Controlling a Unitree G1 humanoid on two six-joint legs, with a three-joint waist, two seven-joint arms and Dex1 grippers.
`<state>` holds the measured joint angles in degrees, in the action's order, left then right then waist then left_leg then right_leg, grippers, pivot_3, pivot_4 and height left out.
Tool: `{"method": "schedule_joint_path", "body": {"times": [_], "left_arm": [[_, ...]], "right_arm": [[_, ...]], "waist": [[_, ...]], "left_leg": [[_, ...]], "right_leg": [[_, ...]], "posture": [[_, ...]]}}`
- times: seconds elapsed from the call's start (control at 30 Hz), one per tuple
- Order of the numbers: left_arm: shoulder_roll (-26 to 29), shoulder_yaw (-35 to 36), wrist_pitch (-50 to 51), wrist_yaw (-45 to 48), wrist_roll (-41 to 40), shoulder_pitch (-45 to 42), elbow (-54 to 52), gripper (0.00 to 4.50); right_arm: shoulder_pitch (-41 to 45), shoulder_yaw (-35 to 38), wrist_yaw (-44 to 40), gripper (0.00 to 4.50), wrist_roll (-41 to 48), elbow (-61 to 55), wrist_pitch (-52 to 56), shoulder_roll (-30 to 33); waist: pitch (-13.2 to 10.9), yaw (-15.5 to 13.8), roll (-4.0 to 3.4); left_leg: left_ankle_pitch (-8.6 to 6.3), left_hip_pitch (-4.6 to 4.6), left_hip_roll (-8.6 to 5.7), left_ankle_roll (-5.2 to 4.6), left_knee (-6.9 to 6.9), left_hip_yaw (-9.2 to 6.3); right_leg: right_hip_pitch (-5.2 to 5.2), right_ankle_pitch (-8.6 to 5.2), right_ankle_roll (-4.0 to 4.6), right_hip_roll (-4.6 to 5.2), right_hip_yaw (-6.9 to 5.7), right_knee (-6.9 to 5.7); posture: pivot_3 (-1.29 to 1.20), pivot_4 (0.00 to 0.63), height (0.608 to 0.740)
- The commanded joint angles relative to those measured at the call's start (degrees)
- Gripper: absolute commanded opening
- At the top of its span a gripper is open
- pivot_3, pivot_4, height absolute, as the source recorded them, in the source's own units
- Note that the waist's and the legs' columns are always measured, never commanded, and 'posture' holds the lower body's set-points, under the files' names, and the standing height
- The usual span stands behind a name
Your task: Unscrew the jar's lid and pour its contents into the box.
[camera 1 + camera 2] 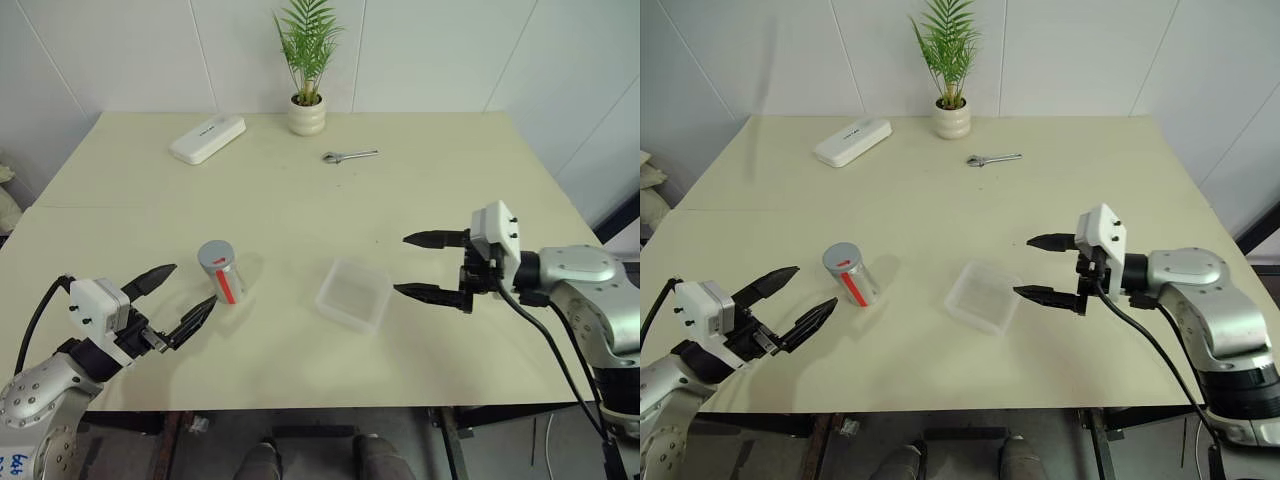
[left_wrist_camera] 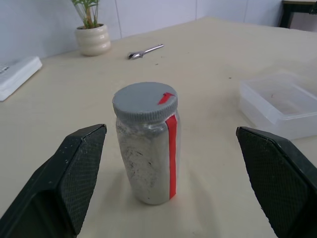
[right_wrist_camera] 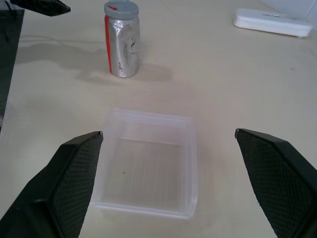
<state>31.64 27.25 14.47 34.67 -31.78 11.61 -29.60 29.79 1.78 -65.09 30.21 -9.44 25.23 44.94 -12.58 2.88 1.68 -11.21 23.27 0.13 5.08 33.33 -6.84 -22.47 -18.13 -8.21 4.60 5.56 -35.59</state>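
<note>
The left end effector (image 1: 178, 292) hung spread wide near the jar (image 1: 226, 275), touching nothing. The jar stood upright on the bench (image 1: 300, 200) with its gray lid (image 1: 215, 254) on. The right end effector (image 1: 418, 265) was spread too, just beside the box (image 1: 353, 293), which lay between it and the jar. Farther back sat a white device (image 1: 207, 138), a wrench (image 1: 349, 155) and a potted plant (image 1: 307, 60).

jar (image 1: 224, 276) upright, lid (image 2: 144, 101) on | box (image 1: 353, 293) beside, apparently empty
</note>
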Motion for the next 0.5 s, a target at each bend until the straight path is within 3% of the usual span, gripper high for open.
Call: {"method": "schedule_joint_path", "body": {"times": [0.03,0.2,0.5], "left_arm": [[-0.59,1.23,-0.11,-2.34,0.7,1.04,-2.9,4.48],[-6.78,-2.33,-0.17,-10.18,4.33,4.37,-7.05,4.48],[-15.24,-12.19,1.57,-22.83,15.5,1.92,-5.95,4.48]], "right_arm": [[2.36,-0.15,-0.61,4.5,-0.42,0.84,-1.45,-0.77],[5.25,-2.02,-2.49,4.5,-1.82,4.66,-3.81,-2.62],[6.09,-2.62,-3.15,4.5,-2.75,5.74,-4.83,-3.74]], "waist": [[0.0,-0.06,0.0],[0.01,-0.05,0.01],[0.02,-0.77,0.04]], "left_leg": [[0.0,0.0,0.0,0.0,0.02,0.01],[0.0,0.02,-0.01,0.0,0.19,0.15],[-0.01,0.03,-0.04,-0.03,0.36,0.23]], "right_leg": [[0.0,-0.01,0.05,0.0,0.02,0.01],[0.06,-0.05,0.26,0.0,0.14,0.12],[0.06,0.06,0.12,-0.03,0.25,0.1]], "posture": [[0.0,0.15,0.74],[0.0,0.15,0.74],[0.0,0.15,0.74]]}}
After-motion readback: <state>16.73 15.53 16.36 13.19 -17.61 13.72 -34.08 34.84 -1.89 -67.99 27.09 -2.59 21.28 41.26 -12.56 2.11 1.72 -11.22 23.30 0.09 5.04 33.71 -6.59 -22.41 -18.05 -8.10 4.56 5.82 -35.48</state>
